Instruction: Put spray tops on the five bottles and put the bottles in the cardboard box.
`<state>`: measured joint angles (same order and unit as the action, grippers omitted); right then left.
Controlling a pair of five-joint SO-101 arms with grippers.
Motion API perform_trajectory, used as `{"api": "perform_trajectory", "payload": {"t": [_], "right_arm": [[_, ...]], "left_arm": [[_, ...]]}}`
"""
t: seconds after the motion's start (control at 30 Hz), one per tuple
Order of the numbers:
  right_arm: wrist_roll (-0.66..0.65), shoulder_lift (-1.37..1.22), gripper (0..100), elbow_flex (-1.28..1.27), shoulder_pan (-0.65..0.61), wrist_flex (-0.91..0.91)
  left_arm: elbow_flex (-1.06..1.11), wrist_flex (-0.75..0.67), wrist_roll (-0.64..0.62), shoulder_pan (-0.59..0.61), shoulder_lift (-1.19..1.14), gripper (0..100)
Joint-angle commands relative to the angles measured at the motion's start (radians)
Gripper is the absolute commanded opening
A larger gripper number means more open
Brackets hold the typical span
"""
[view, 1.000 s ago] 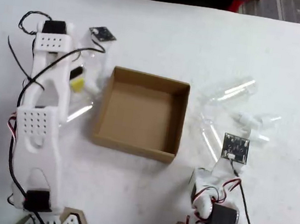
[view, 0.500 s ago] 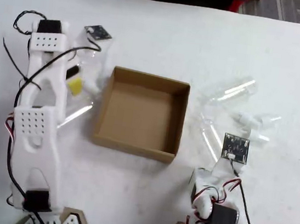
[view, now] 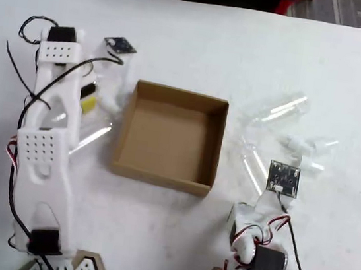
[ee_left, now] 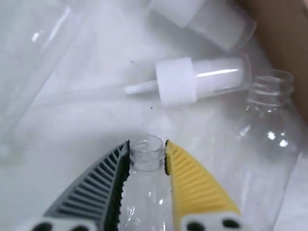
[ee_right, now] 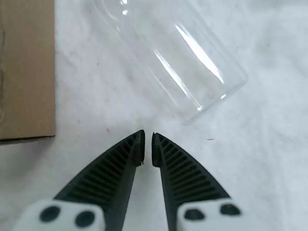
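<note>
Cardboard, brown and bare inside, makes up the box (view: 162,174) that sits mid-tabletop (view: 198,51) in the high view, between the two arms. The left arm (view: 45,150) stretches along the box's left side. The left end effector (ee_left: 147,155), with one grey finger and one yellow, is clamped on the threaded neck of a clear bottle (ee_left: 145,197) whose mouth has no top on it. Just beyond that mouth a spray top (ee_left: 190,83), a white collar under a clear cap, lies on its side. A second spray top (ee_left: 202,19) lies farther off, near the box wall. An uncapped bottle (ee_left: 269,96) lies beside the held one. The right arm (view: 257,258) sits at the near edge, right of the box. The right end effector (ee_right: 147,147) has its dark fingers drawn almost together, with only a sliver between the tips, and grips nothing. Just ahead of it a third bottle (ee_right: 178,62) lies on its side, the box's corner nearby. More loose bottles (view: 278,108) and a small white top (view: 302,144) lie scattered right of the box.
</note>
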<state>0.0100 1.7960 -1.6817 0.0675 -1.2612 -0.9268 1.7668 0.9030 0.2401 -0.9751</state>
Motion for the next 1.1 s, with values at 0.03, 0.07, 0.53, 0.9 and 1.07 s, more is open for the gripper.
{"api": "perform_trajectory", "payload": {"t": [0.03,0.07,0.53,0.9,1.07], "right_arm": [[-0.008,0.005,1.5,-0.009,-0.004,-0.004],[-0.008,0.005,1.5,-0.009,-0.004,-0.004],[-0.008,0.005,1.5,-0.009,-0.004,-0.004],[-0.008,0.005,1.5,-0.009,-0.005,-0.004],[-0.006,0.005,1.5,-0.009,-0.005,-0.004]], "left_arm": [[-0.081,0.018,-0.064,-0.021,0.062,2],[-0.097,0.018,-0.109,-0.021,0.082,2],[-0.003,0.02,-0.651,-0.042,0.624,2],[0.572,-0.055,-0.724,-0.338,1.299,2],[0.911,-0.39,-0.726,-0.364,1.534,2]]}}
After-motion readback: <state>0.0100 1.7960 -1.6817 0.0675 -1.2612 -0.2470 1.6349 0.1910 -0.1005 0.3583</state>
